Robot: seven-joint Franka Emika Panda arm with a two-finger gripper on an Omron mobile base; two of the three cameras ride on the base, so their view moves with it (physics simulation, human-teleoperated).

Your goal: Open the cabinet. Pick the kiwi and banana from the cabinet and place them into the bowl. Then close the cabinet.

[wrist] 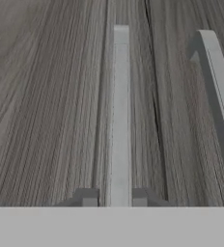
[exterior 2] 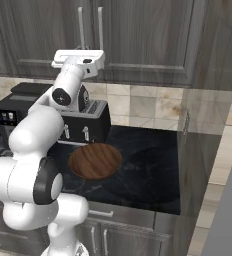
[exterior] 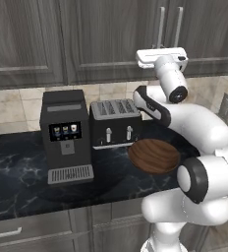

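The cabinet (exterior: 121,34) is a dark grey wall unit, and both of its doors are closed. Two silver bar handles stand side by side, the left handle (wrist: 119,111) and the right handle (wrist: 215,91). My gripper (wrist: 114,198) is open around the left handle near its lower end, one fingertip on each side of the bar. Seen from the base, my gripper (exterior: 161,50) is raised against the door above the counter. The wooden bowl (exterior: 154,155) sits empty on the black counter below the hand. The kiwi and banana are hidden.
A black toaster (exterior: 115,123) stands just left of the bowl, with a coffee machine (exterior: 66,135) further left. Grey drawer fronts (exterior: 32,229) run under the black marble counter (exterior 2: 143,175). A tall side panel (exterior 2: 200,100) bounds the counter on the right.
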